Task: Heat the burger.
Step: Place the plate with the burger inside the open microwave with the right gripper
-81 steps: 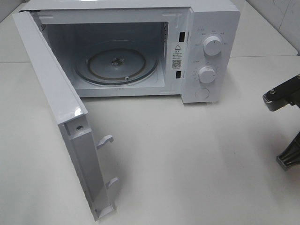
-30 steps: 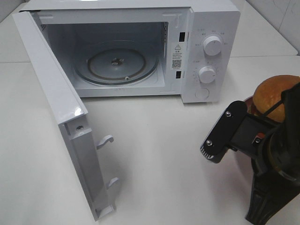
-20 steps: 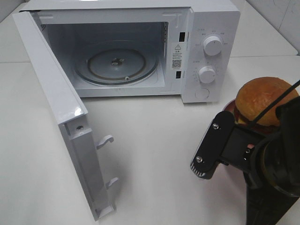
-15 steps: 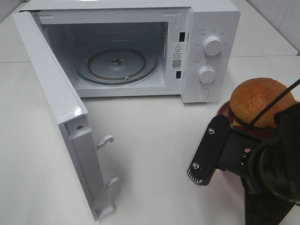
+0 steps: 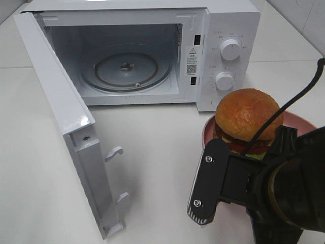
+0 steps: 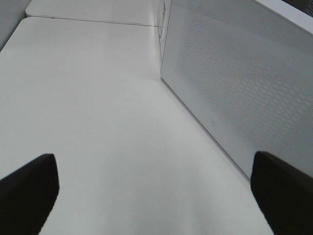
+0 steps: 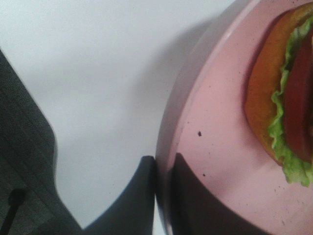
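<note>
The burger [image 5: 248, 114], with a glossy brown bun, lettuce and tomato, rides on a pink round plate [image 5: 299, 121] in front of the microwave's control panel. In the right wrist view my right gripper [image 7: 164, 171] is shut on the plate's rim [image 7: 168, 132], one finger under it and one on top, with the burger [image 7: 281, 98] just beyond. The plate casts a shadow on the table beneath it. In the exterior high view the wrist [image 5: 264, 193] hides those fingers. My left gripper [image 6: 156, 196] is open with nothing between its fingers and is outside the exterior high view.
The white microwave [image 5: 228, 20] stands at the back with its door [image 5: 61, 117] swung wide open to the left and a glass turntable [image 5: 126, 71] inside. The left wrist view faces the door's perforated outer side [image 6: 234, 88]. White table [image 5: 157, 152] lies between door and plate.
My right arm has carried the plate and burger leftward from the right edge toward the front of the microwave. The left gripper and the door have not moved.
</note>
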Controlling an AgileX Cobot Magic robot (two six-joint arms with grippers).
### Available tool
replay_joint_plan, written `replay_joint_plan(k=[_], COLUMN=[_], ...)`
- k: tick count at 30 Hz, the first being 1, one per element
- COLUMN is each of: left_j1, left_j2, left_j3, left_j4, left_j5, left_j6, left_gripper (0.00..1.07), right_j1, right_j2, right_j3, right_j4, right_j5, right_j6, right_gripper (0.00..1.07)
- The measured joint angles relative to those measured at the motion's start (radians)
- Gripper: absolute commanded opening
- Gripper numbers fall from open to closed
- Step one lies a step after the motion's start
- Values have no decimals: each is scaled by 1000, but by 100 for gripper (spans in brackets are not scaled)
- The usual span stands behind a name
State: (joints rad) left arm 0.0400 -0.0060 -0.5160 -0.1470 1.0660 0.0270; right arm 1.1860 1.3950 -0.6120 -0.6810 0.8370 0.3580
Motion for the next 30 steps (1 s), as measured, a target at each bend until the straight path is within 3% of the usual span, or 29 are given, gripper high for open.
replay_joint_plan(k=[13,30], left_j1=[0,0], left_j2=[0,0], left_j3=[0,0], left_j4=[0,0], left_j5=[0,0], left_j6=[0,0], left_gripper=[100,100], right_j1=[0,0], right_j2=[0,0], right_j3=[0,3], right_j4=[-86,-120], right_j5=[-26,-200], right_j6=[-55,-348], right_gripper=[1,4])
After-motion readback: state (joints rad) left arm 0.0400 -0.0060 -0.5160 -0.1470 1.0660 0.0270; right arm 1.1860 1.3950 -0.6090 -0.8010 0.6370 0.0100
